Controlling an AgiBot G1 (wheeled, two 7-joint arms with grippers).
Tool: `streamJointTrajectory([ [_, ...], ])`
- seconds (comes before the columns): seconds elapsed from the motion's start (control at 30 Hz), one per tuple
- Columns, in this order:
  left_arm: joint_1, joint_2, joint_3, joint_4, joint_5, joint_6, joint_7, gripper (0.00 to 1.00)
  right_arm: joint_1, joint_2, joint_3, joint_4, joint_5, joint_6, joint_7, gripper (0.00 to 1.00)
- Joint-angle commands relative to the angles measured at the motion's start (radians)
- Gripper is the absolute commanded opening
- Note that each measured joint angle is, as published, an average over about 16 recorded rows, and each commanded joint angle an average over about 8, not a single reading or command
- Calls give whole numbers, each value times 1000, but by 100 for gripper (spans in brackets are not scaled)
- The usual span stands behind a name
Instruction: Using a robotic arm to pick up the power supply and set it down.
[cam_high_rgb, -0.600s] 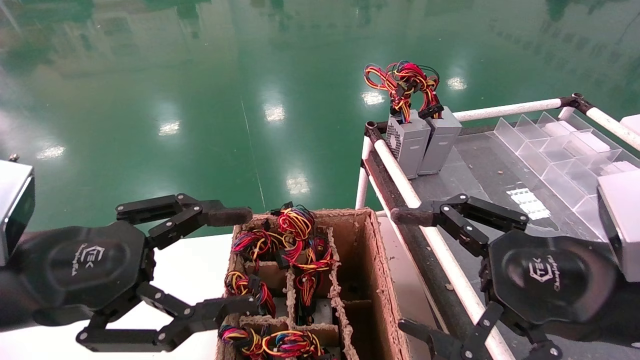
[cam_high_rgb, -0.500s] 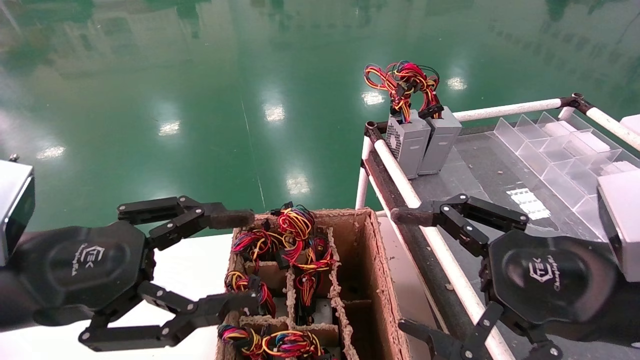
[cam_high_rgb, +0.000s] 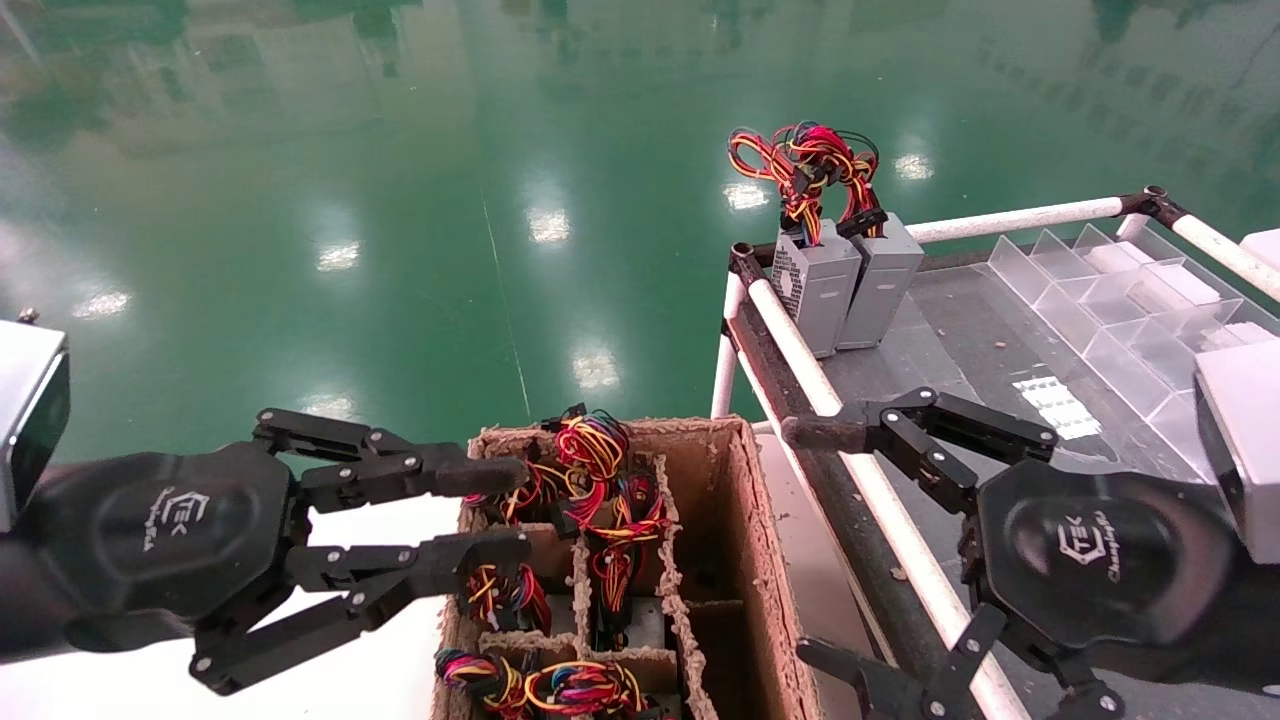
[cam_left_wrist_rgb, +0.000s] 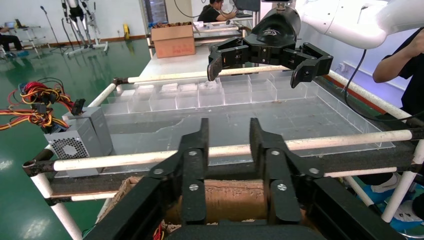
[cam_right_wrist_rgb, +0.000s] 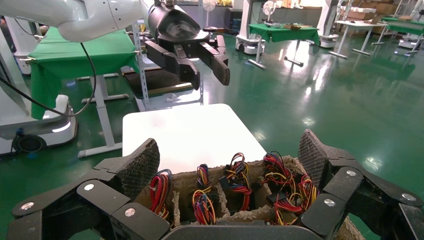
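Two grey power supplies (cam_high_rgb: 836, 286) stand upright side by side at the cart's far-left corner, their red, yellow and orange wires (cam_high_rgb: 805, 162) bunched on top; the left wrist view shows them too (cam_left_wrist_rgb: 80, 138). More wire bundles (cam_high_rgb: 598, 478) stick up from the compartments of a brown cardboard divider box (cam_high_rgb: 752, 560). My left gripper (cam_high_rgb: 508, 512) hovers at the box's left side, fingers (cam_left_wrist_rgb: 202, 145) drawn close and parallel, with nothing between them. My right gripper (cam_high_rgb: 812, 545) hangs wide open over the cart's white rail (cam_high_rgb: 880, 500), to the right of the box.
The cart's dark top (cam_high_rgb: 960, 340) carries clear plastic dividers (cam_high_rgb: 1120, 300) at the far right. The box sits on a white table (cam_right_wrist_rgb: 185, 130). Green floor (cam_high_rgb: 500, 200) lies beyond. Each wrist view shows the other arm's gripper opposite: the right one (cam_left_wrist_rgb: 270, 50) and the left one (cam_right_wrist_rgb: 192, 55).
My left gripper's fingers have drawn in from a wide spread to a narrow gap and reached slightly right over the box's left edge. The right arm has not moved.
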Motion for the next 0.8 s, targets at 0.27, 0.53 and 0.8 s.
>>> streamJointTrajectory([
  [0.27,0,0,0,0,0,0,0,0,-1,0,-2,-2,-4,3,1,100],
  [0.53,0,0,0,0,0,0,0,0,5,-6,-22,-25,-46,27,18,100],
  [0.8,0,0,0,0,0,0,0,65,26,-33,-83,-53,-146,42,57,100],
])
